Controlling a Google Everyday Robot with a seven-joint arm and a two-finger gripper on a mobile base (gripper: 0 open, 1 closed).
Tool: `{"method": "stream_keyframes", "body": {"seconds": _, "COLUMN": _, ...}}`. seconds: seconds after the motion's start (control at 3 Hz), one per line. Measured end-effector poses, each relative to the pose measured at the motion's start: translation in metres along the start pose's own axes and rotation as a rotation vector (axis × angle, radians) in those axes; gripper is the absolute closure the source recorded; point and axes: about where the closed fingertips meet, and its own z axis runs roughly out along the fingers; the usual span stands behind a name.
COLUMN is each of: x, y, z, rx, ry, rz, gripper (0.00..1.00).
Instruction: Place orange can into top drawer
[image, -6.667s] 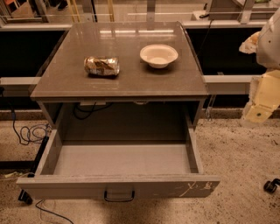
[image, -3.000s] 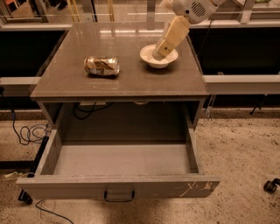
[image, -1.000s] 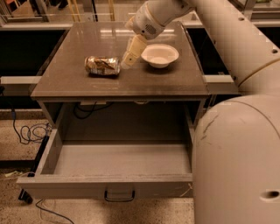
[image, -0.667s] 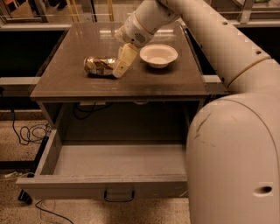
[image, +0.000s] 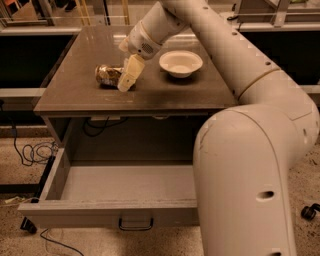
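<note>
Item 1, tool: located over the left-centre of the worktop, at the end of the cream-coloured arm, which reaches in from the lower right and fills much of the right side of the view. The tool points downward and to the left, with its tip above the worktop surface. It stands against the right end of the orange can and covers that end from view. The tool is spread fully open and has no hold on the can.

Item 2, orange can: lying on its side on the worktop, left of centre, long axis roughly left to right. It is outside the drawer.

Item 3, top drawer: pulled out below the worktop's front edge, grey interior facing up. The dark curved handle sits on the front panel. The arm hides the drawer's right portion.

Item 4, white bowl: upright on the worktop, to the right of the tool and apart from both it and the can.

Item 5, cables: dark, loose on the speckled floor to the left of the drawer.
</note>
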Motion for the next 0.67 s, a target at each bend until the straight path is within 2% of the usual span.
{"method": "stream_keyframes", "body": {"seconds": 0.33, "x": -0.007, "y": -0.006, "z": 0.023, "rx": -0.04, "ry": -0.015, "rz": -0.008, "gripper": 0.0}}
{"method": "stream_keyframes", "body": {"seconds": 0.67, "x": -0.005, "y": -0.014, "z": 0.036, "rx": -0.05, "ry": -0.007, "rz": -0.006, "gripper": 0.0}}
